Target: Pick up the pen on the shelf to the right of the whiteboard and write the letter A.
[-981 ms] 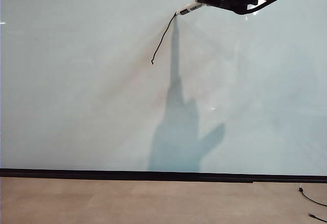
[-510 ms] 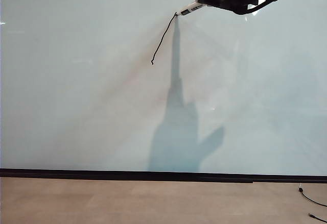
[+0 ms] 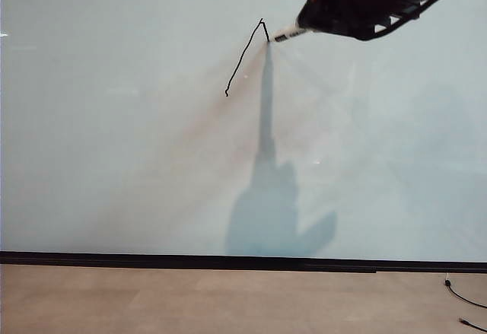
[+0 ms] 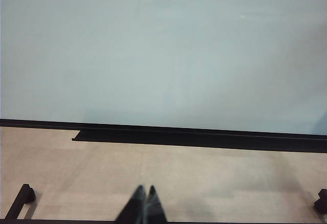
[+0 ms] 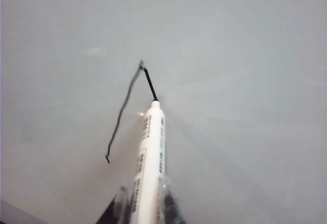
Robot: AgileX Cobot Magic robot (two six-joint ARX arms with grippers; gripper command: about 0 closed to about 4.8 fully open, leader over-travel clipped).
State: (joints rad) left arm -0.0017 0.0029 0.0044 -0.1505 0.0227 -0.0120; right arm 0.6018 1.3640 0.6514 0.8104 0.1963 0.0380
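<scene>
The whiteboard (image 3: 114, 136) (image 4: 153, 45) (image 5: 245, 81) fills most of each view. High at its right, my right gripper (image 3: 308, 26) (image 5: 144, 198) is shut on the pen (image 3: 288, 34) (image 5: 150, 147), a white barrel with dark print. The pen's dark tip touches the board. On the board stand thin black strokes of the letter A (image 3: 243, 56) (image 5: 122, 112): one long slanted line and a short stroke running down from its top to the tip. My left gripper (image 4: 145, 189) is shut and empty, low over the tan floor. The shelf is out of view.
A black strip (image 3: 228, 262) runs along the board's lower edge, with a black ledge (image 4: 204, 137) in front of it. Below lies tan floor (image 3: 152, 303). Thin black cables (image 3: 464, 296) lie at the lower right. The arm's shadow (image 3: 274, 220) falls on the board.
My right gripper has shifted slightly right and down with the pen. The tip has drawn a short stroke down from the top of the long line. The left gripper has not moved.
</scene>
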